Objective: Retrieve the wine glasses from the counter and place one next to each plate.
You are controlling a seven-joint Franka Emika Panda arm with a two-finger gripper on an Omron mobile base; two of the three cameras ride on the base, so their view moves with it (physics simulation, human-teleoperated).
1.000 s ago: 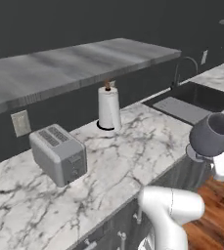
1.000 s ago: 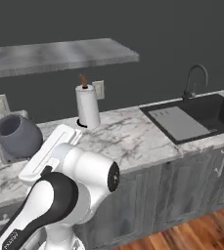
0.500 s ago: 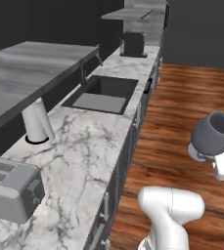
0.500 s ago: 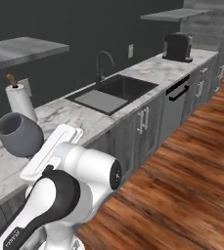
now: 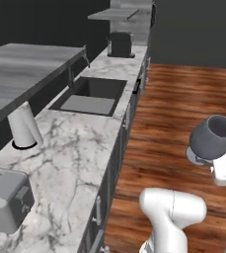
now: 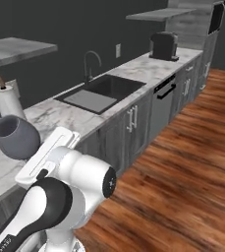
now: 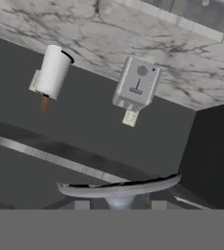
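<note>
White grey-veined marble counter [image 5: 80,148] over dark cabinets, with sunken black sink [image 5: 90,94], silver toaster [image 5: 6,200], paper-towel roll [image 5: 24,126]; wooden floor [image 5: 183,113] alongside; since a second ago the base has turned, views now run along the counter; gripper [image 5: 210,160] narrowly parted, clasping smoky grey-blue wine glass [image 5: 212,137] by its stem, aloft over floor.

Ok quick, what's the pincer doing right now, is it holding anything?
Pincer: shut on a wine glass, carried upright over the wood floor, away from the counter.
</note>
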